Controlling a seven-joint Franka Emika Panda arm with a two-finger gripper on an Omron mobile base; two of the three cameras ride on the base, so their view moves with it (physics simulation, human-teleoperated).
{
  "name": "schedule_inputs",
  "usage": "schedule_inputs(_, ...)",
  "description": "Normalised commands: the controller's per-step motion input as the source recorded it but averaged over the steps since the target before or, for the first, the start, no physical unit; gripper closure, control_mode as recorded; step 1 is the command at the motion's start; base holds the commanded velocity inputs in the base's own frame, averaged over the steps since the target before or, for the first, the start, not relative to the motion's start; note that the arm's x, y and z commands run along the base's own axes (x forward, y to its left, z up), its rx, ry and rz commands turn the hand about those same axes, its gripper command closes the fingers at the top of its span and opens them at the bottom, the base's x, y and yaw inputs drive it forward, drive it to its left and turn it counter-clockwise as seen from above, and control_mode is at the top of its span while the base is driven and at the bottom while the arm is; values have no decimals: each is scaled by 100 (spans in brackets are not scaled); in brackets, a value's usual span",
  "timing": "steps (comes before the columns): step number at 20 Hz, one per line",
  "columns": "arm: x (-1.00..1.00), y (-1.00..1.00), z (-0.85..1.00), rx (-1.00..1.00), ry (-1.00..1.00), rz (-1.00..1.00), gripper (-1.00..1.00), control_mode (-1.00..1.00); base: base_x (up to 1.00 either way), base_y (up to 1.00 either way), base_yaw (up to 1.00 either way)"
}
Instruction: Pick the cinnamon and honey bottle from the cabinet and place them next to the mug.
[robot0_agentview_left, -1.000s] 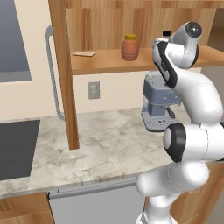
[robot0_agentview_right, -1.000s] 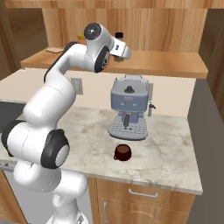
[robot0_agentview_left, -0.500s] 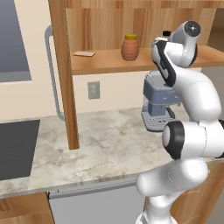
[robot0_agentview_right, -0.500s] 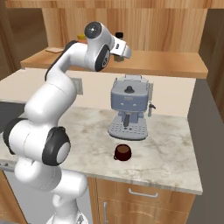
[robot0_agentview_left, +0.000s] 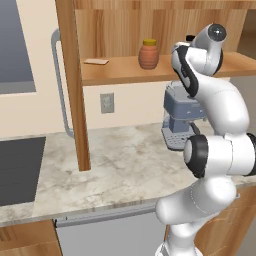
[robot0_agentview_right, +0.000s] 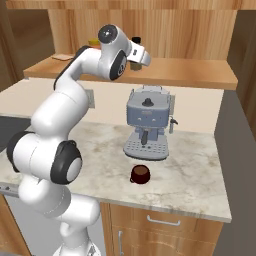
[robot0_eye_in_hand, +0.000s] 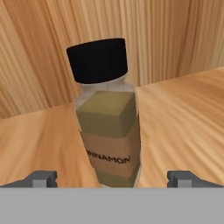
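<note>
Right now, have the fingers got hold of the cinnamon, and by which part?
Nothing is held. In the hand view the cinnamon stands on the cabinet shelf between the open fingers, which sit wide of its lower body without touching it.

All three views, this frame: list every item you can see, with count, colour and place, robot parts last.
cinnamon: 1, clear bottle with brown contents, tan label and black cap, upright on the cabinet shelf, centred ahead of the end effector
honey bottle: 1, orange with yellow lid, on the same shelf, left of the arm in the left base view
cabinet: 1, light wood, on the wall above the counter, door open
flat tan item: 1, on the shelf's left part
coffee machine: 1, blue-grey, on the counter below the shelf
mug: 1, dark reddish-brown, on the counter in front of the machine
wall outlet: 1, grey, under the shelf
end effector: 1, dark fingertips spread either side of the cinnamon, not touching it
</note>
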Motion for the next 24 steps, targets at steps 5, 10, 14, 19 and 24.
schedule_inputs(5,5,-1,-3,0,0,0,-100,-100,0,0,0)
schedule_inputs(10,0,0,-6,0,1,0,-100,-100,0,0,0)
schedule_inputs(14,8,0,-3,0,0,0,-100,-100,0,0,0)
schedule_inputs(19,13,0,0,0,0,0,-100,-100,0,0,0)
schedule_inputs(24,13,-5,0,0,0,0,-100,-100,0,0,0)
